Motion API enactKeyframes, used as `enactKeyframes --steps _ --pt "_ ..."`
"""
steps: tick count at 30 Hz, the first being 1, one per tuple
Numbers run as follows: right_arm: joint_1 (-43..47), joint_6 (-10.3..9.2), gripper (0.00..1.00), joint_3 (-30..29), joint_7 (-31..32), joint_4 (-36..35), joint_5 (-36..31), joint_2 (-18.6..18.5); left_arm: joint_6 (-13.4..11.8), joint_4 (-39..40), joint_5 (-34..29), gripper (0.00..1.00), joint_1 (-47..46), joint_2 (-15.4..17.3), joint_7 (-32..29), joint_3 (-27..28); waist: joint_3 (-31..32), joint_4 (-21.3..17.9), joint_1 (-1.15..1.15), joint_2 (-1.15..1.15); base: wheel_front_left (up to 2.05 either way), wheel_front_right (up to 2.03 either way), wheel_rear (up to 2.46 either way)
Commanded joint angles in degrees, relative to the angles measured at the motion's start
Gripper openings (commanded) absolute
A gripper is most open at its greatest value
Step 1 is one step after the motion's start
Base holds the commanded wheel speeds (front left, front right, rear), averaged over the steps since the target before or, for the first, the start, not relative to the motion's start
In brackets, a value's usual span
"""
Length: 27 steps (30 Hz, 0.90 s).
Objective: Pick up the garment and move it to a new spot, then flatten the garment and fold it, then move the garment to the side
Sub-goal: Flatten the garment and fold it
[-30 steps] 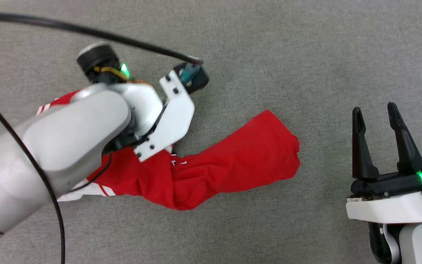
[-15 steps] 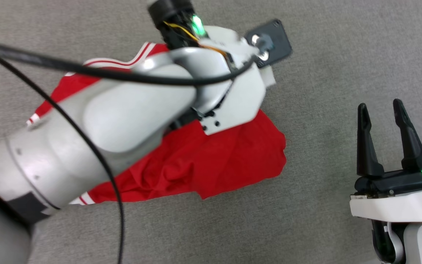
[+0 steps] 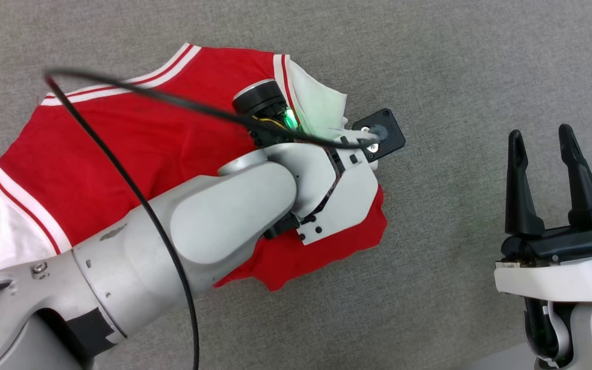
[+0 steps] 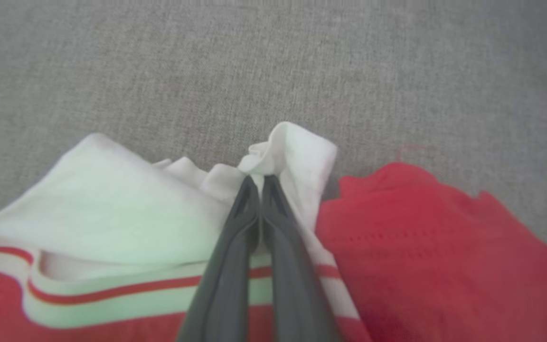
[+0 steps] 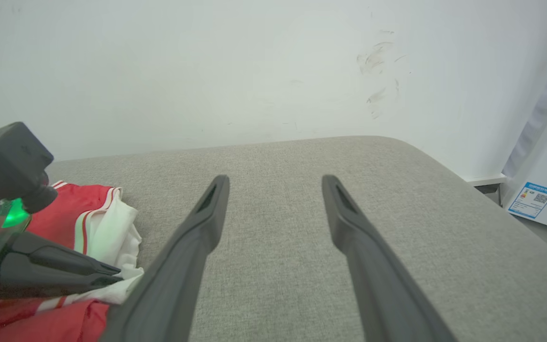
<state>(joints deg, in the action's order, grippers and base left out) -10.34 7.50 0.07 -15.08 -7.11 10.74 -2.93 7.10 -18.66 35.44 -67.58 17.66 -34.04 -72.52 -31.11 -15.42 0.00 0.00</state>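
Note:
The garment (image 3: 172, 144), red with white sleeves and red-and-white striped trim, lies loosely spread on the grey padded surface (image 3: 455, 77). My left arm's wrist (image 3: 327, 180) reaches across it and hides the fingers in the head view. In the left wrist view my left gripper (image 4: 260, 178) is shut on the bunched edge of a white sleeve (image 4: 112, 213), with a red fold (image 4: 420, 237) to the right. The right wrist view shows the left gripper (image 5: 119, 275) pinching the sleeve just above the surface. My right gripper (image 3: 540, 134) (image 5: 275, 179) stands open and empty, right of the garment.
A black cable (image 3: 121, 169) loops over my left arm and the garment. The grey surface (image 5: 302, 228) ends at a white wall (image 5: 254, 71) behind and rounds off at its right edge. Beyond that edge stands a white unit with a blue label (image 5: 532, 199).
My left arm has swung down and to the right with the sleeve in its grip. The garment has gone from a bunched strip to a wide, loosely spread shape. The right gripper has stayed put.

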Motion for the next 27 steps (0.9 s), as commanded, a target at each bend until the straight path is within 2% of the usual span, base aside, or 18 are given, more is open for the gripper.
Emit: enactKeyframes --steps 1,2,3,8,12,14,17,19,23,26,27 --pt "-0.32 -0.02 1.00 -0.35 -0.12 0.06 0.01 0.09 0.48 -1.47 0.48 0.01 1.11 0.51 1.21 -1.48 0.44 0.38 0.00 0.00 0.00 0.00 0.00" --pt "-0.17 -0.02 1.00 -0.47 -0.12 0.11 -0.11 0.09 0.33 -1.67 0.29 0.27 0.18 0.53 2.61 -1.22 0.79 0.68 0.00 0.00 0.00 0.00 0.00" --pt "-0.02 -0.02 1.00 -0.41 -0.12 0.21 -0.31 0.09 0.30 -1.87 0.98 1.00 -0.25 0.44 3.92 -1.08 1.24 0.97 0.00 0.00 0.00 0.00 0.00" --pt "1.21 -0.02 1.00 -0.54 -0.13 0.69 -0.94 0.09 0.29 -1.04 4.17 1.00 -4.20 0.63 14.85 -0.79 4.53 3.01 0.00 0.00 0.00 0.00 0.00" --pt "2.53 -0.02 1.00 -0.58 -0.12 1.04 -1.66 0.09 0.26 -4.20 5.00 1.00 -5.66 2.14 28.53 0.87 8.23 4.80 0.00 0.00 0.00 0.00 0.00" --pt "3.14 -0.02 1.00 -0.88 -0.13 1.05 -2.11 0.08 -0.98 -6.04 4.15 1.00 -4.39 2.91 34.48 2.36 10.00 5.72 0.00 0.00 0.00 0.00 0.00" --pt "3.69 -0.02 1.00 -1.41 -0.12 1.29 -3.33 0.09 -4.32 -7.03 3.48 1.00 -1.45 4.39 42.29 4.56 12.38 7.16 0.00 0.00 0.00 0.00 0.00" --pt "3.44 -0.02 1.00 -2.26 -0.12 1.35 -3.87 0.08 -7.50 -7.18 3.23 1.00 0.95 6.29 46.54 6.72 13.72 8.14 0.00 0.00 0.00 0.00 0.00" --pt "1.15 -0.02 1.00 -4.04 -0.12 0.98 -5.04 0.09 -14.87 -5.63 1.77 1.00 7.29 10.01 49.07 11.22 15.71 10.12 0.00 0.00 0.00 0.00 0.00" --pt "-0.89 -0.02 1.00 -4.71 -0.13 1.40 -6.12 0.09 -20.34 -1.68 -0.66 1.00 12.48 13.15 49.30 16.27 16.69 11.69 0.00 0.00 0.00 0.00 0.00" --pt "-0.89 -0.02 1.00 -4.71 -0.13 1.40 -6.12 0.09 -20.34 -1.68 -0.66 1.00 12.48 13.15 49.30 16.27 16.69 11.69 0.00 0.00 0.00 0.00 0.00"
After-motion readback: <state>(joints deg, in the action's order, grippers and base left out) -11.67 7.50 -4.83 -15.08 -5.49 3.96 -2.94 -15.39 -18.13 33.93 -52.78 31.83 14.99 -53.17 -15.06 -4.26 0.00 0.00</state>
